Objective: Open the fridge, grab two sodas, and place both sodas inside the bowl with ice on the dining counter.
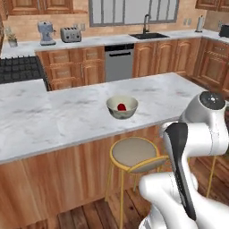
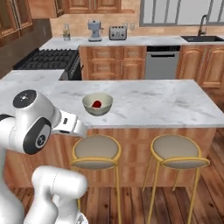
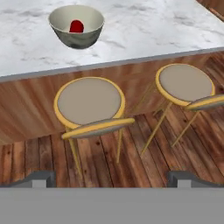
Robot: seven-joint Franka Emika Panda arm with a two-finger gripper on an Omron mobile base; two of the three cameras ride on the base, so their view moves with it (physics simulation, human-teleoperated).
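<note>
The grey-green bowl [image 1: 128, 113] [image 2: 103, 110] [image 3: 79, 40] stands on the marble dining counter [image 1: 53, 116] [image 2: 153, 103] [image 3: 144, 30]. One red soda [image 1: 121, 107] [image 2: 97, 104] [image 3: 77, 26] lies inside it. In the hand view my gripper [image 3: 113, 179] is open, with nothing between its fingers. It hovers at about counter height in front of the stools, well short of the bowl. The fridge is out of view.
Two yellow-legged stools [image 3: 89, 100] [image 3: 183, 83] stand against the counter's wood base, right below the bowl. Behind the counter run wall cabinets with a sink [image 1: 149, 35], a dishwasher [image 2: 162, 61], a toaster [image 1: 70, 34] and a stove [image 2: 48, 59].
</note>
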